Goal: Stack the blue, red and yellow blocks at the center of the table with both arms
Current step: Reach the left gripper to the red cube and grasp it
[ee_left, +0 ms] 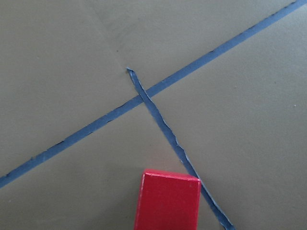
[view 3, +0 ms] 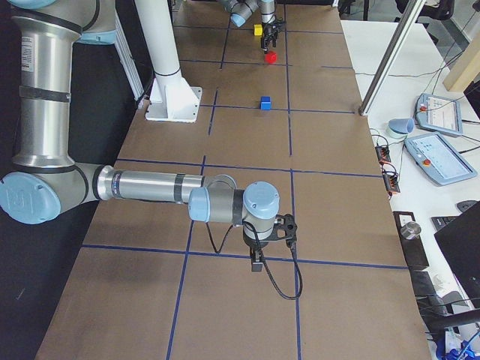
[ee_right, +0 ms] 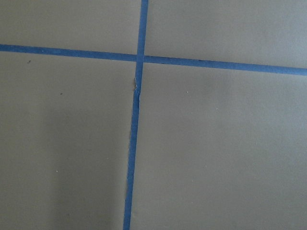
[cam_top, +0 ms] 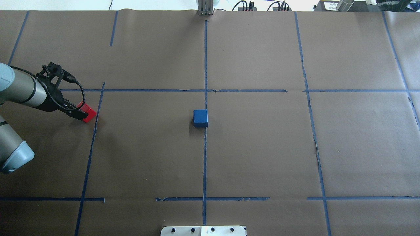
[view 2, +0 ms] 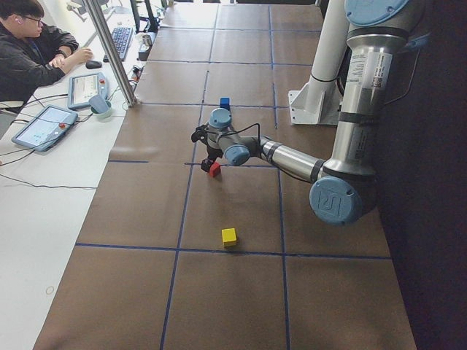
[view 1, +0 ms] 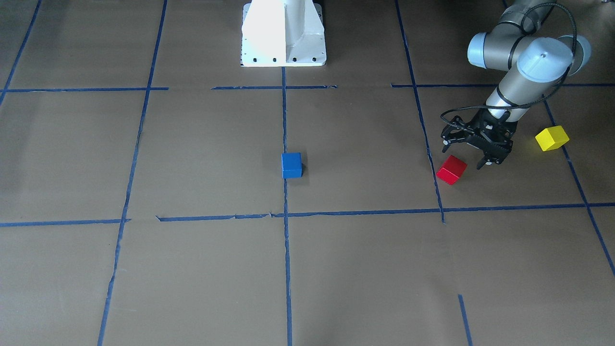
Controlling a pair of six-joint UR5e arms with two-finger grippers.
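Black left claw (view 1: 464,154) stands wide open, tilted down over the red block (view 1: 451,169). Its fingers are just above the block's top edge, and they do not touch it. In the left wrist view the red block sits at 6 o'clock, just beside a strip of blue tape (cam_top: 205,157).

From overhead, taking 12 o'clock as away from the robot, the red block rests on the brown table (cam_top: 262,147) at 9 o'clock from the blue block (cam_top: 200,118) and well apart from it. The blue block sits flat at the middle of the table, against the centre tape line, with nothing on top of it.

In the front-facing view the yellow block (view 1: 552,138) lies at 2 o'clock from the left claw, near it and on the table.

At the table's other end the right claw (view 3: 256,264) hangs over a tape line, far from all three blocks. It shows only in the side view, and it is wide open.
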